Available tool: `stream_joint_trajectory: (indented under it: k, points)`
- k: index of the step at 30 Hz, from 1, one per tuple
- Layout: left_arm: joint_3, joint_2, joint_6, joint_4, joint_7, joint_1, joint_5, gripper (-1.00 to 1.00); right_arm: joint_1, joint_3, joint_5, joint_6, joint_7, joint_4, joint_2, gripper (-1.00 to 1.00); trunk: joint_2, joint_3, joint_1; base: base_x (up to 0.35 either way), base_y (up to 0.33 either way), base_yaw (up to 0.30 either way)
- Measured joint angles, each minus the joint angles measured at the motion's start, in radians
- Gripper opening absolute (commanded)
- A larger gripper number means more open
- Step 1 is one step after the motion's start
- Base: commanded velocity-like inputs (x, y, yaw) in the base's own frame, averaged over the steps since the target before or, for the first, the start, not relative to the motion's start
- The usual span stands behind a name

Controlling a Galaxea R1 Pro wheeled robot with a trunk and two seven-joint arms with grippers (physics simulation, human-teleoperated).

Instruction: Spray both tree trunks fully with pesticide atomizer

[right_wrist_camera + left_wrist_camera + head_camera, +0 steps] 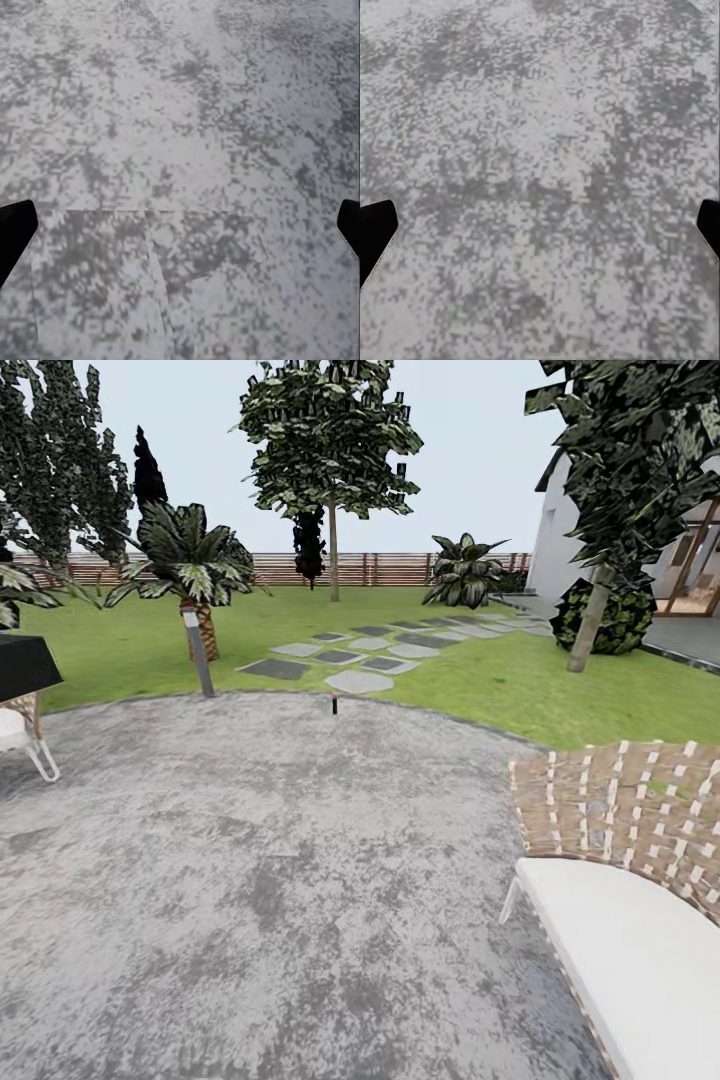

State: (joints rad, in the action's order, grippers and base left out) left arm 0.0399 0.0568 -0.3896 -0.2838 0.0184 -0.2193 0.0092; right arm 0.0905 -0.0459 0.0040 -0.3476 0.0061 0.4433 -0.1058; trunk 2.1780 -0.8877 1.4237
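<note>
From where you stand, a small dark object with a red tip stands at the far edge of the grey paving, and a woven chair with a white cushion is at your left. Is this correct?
Yes. Woven chairs with white cushions are at both the right and the left, as the head view shows. The pesticide atomizer does stand at the far edge of the grey paving, near the lawn.

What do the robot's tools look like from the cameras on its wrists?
Very little of them appears: each wrist view catches two plain black, angular tips at its edges, the two fingers of that wrist's gripper, against the mottled grey paving. No cables or markings are visible.
</note>
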Motion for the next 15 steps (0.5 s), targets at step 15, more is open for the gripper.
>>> stream_joint_trajectory:
  k: [15]
  points:
    - [0.0, 0.0, 0.0, 0.0, 0.0, 0.0, 0.0, 1.0, 0.0, 0.0, -0.001, 0.0, 0.0, 0.0, 0.0, 1.0, 0.0, 0.0, 0.0, 0.338, 0.0, 0.051]
